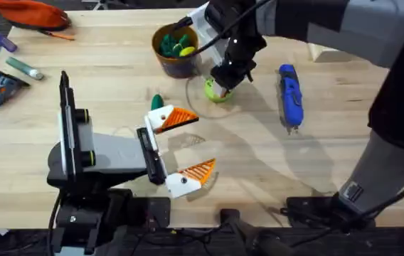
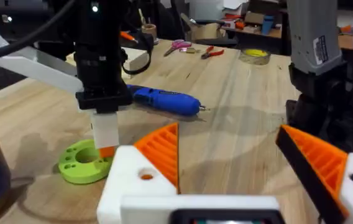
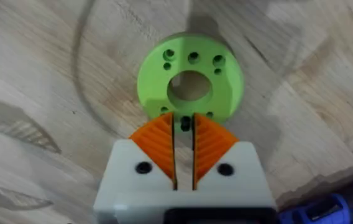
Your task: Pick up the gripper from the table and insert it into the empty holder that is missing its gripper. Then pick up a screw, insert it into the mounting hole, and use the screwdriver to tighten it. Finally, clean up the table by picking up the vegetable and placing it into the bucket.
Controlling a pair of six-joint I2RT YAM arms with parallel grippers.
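The left hand (image 1: 188, 149), nearest the arm bases, lies low over the pale wooden surface (image 1: 273, 156) with its two white and orange fingers spread wide and nothing between them. A small dark green toy vegetable (image 1: 157, 101) peeks out just behind one of its fingers. Farther off, the right hand (image 3: 184, 124) points down at the flat lime-green ring disc (image 3: 192, 78) with its orange pads almost touching, whether pinching something small or nothing I cannot make out, with the thick blue pen-shaped screwdriver (image 1: 290, 96) lying to its right and the round dark blue bucket with a tan rim (image 1: 176, 51) beyond, toys inside.
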